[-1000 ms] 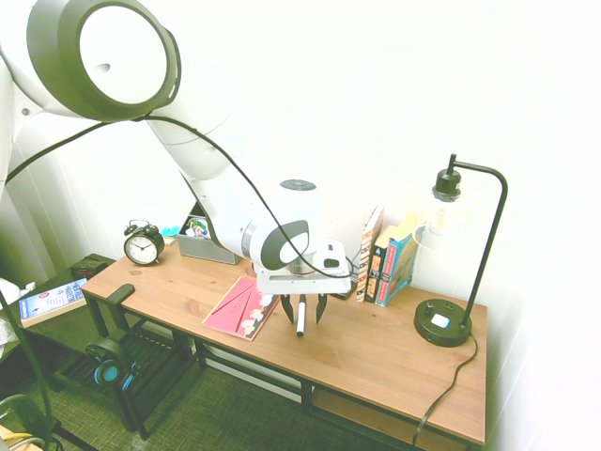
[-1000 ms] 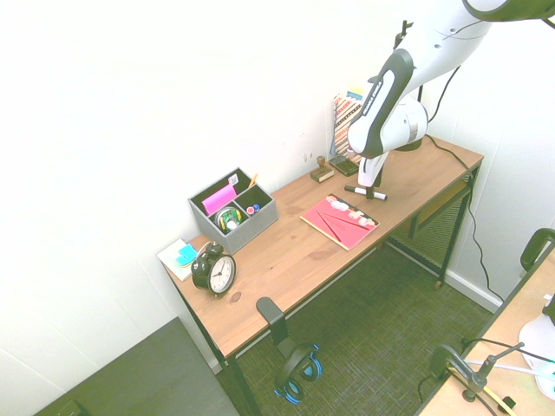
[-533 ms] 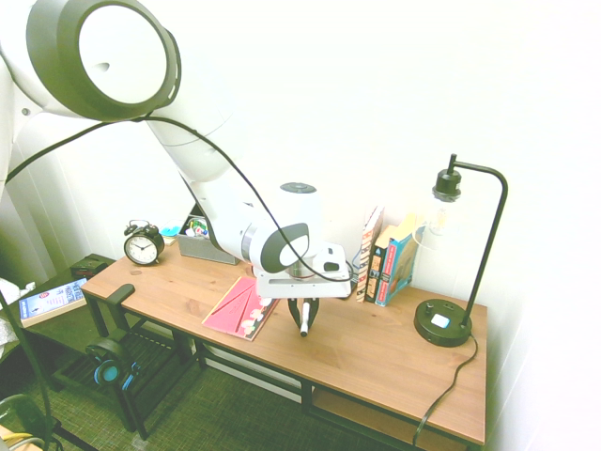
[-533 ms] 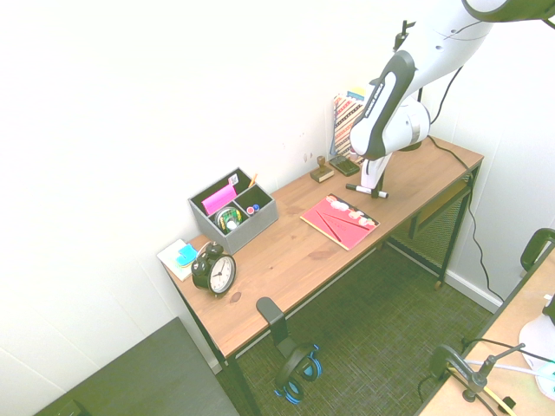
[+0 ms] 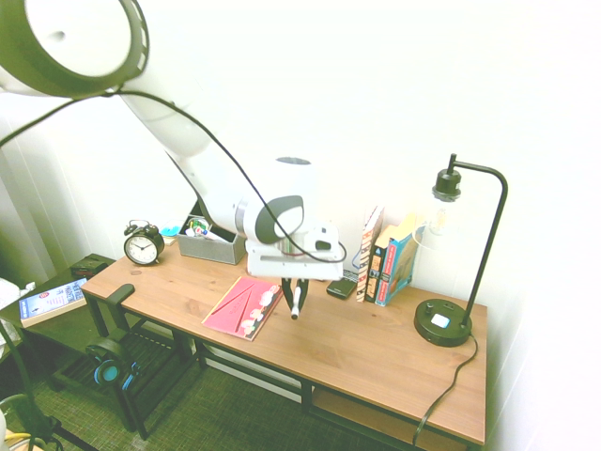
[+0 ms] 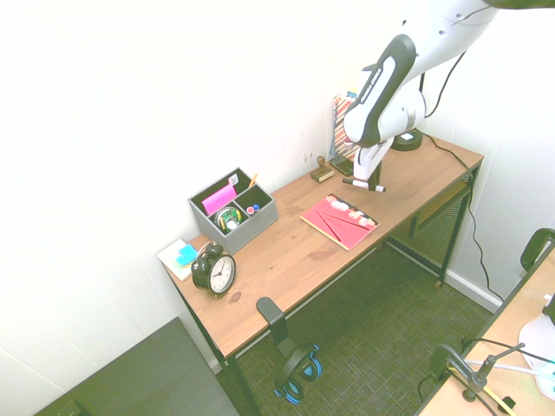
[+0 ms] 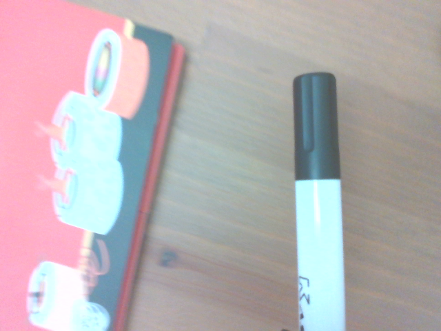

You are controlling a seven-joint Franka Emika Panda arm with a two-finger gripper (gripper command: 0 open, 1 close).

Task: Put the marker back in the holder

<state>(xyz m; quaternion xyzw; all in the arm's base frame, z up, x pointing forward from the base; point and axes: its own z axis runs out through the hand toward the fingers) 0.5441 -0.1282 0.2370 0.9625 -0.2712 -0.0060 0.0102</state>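
The marker (image 5: 296, 303), white-barrelled with a black cap, hangs a little above the wooden desk (image 5: 394, 352) just right of a red booklet, with my gripper (image 5: 294, 293) shut on it. From the other side the marker (image 6: 363, 183) lies level under the gripper (image 6: 369, 177). In the wrist view the marker (image 7: 318, 207) shows its black cap over bare wood. The holder (image 5: 208, 246), a low grey box with compartments, stands at the desk's back left, well away from the gripper; its open compartments (image 6: 234, 211) hold pink notes and small items.
The red booklet (image 6: 340, 220) with sushi pictures lies beside the marker. A black alarm clock (image 5: 143, 244) stands near the holder. A phone (image 5: 341, 287), upright books (image 5: 385, 258) and a black lamp (image 5: 451, 272) are on the right. A small wooden stamp (image 6: 322, 170) sits by the wall.
The fingers closed from open onto the marker, then the arm rose and shifted toward the holder side, lifting the marker off the desk.
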